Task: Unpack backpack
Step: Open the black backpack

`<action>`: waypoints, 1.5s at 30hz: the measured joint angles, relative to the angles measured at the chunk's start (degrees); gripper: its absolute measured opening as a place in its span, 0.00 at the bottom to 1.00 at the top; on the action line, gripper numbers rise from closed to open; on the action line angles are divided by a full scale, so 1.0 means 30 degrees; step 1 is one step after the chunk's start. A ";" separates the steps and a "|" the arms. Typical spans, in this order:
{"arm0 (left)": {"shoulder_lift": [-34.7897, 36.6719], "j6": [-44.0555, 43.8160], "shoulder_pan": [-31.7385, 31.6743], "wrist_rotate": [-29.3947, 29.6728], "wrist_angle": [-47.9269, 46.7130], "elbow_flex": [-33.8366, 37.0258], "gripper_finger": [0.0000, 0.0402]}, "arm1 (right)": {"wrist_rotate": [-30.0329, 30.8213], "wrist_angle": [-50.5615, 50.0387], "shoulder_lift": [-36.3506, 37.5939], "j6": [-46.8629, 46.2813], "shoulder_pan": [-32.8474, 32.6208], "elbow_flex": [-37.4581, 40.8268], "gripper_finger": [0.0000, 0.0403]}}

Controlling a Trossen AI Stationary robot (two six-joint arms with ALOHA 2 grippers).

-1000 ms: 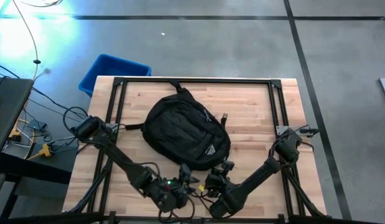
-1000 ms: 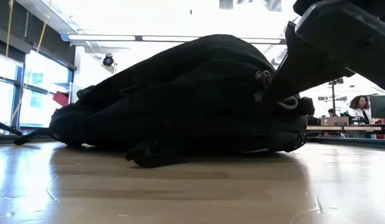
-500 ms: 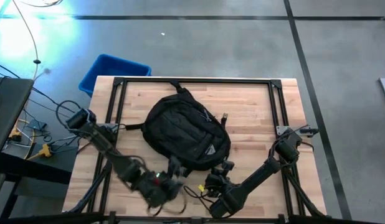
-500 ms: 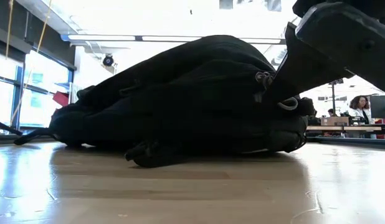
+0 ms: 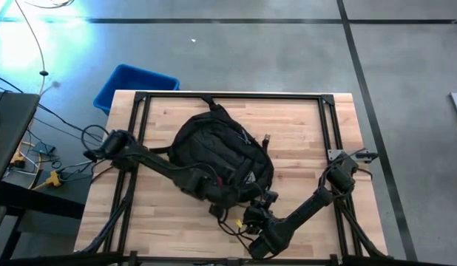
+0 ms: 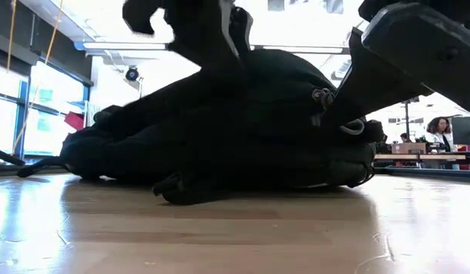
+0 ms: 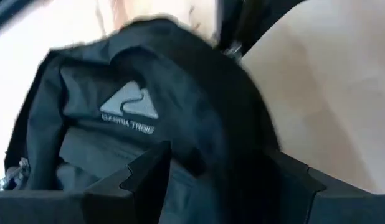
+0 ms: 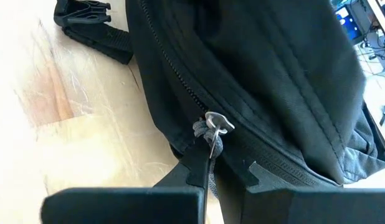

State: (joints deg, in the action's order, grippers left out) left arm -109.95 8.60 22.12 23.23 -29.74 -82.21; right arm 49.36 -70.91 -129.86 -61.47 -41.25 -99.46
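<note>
Now the backpack [image 5: 222, 157] lies flat in the middle of the surface [image 5: 302, 140], its top loop pointing at the far edge and its lower end toward the near edge. The left claw [image 5: 232, 193] hangs over that lower end, fingers half open, nothing between them; from its wrist the grey logo patch [image 7: 129, 109] sits right under the fingers. The right claw [image 5: 264, 203] is pressed together at the near right corner of the backpack, pinching the zipper pull cord [image 8: 211, 163] just below the metal zipper tab [image 8: 212, 124]. A black strap buckle [image 8: 86, 22] lies on the bare wood just beside the backpack.

Open room: bare wood runs wide to the right of the backpack and toward the far edge, and a strip stays free along the near edge, where both arms crowd in. A black frame rail [image 5: 228, 96] lines the surface's border.

Beyond the far left corner a blue bin [image 5: 132, 85] stands on the grey floor. Cables [image 5: 43, 148] trail off to the left. Behind the backpack a person [image 6: 439, 133] sits far off at a desk.
</note>
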 joint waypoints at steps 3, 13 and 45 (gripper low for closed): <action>-0.0613 0.0787 0.0175 0.0732 -0.0286 -0.0007 0.42 | 0.0002 -0.0066 -0.0007 0.0085 -0.0066 0.0000 0.00; -0.0283 0.0794 0.3936 0.4730 -0.3235 0.0000 0.01 | -0.0019 -0.2759 -0.0007 -0.2462 -0.0416 -0.0007 0.00; 0.5425 -0.9221 1.2828 1.5429 -0.8128 -0.0058 0.00 | 0.0482 -0.6436 0.0036 0.2748 0.0120 -0.5868 0.06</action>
State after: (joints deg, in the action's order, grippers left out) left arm -93.67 -19.07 60.60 69.52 -54.12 -82.39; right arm 50.81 -90.22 -129.75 -53.22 -40.90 -117.06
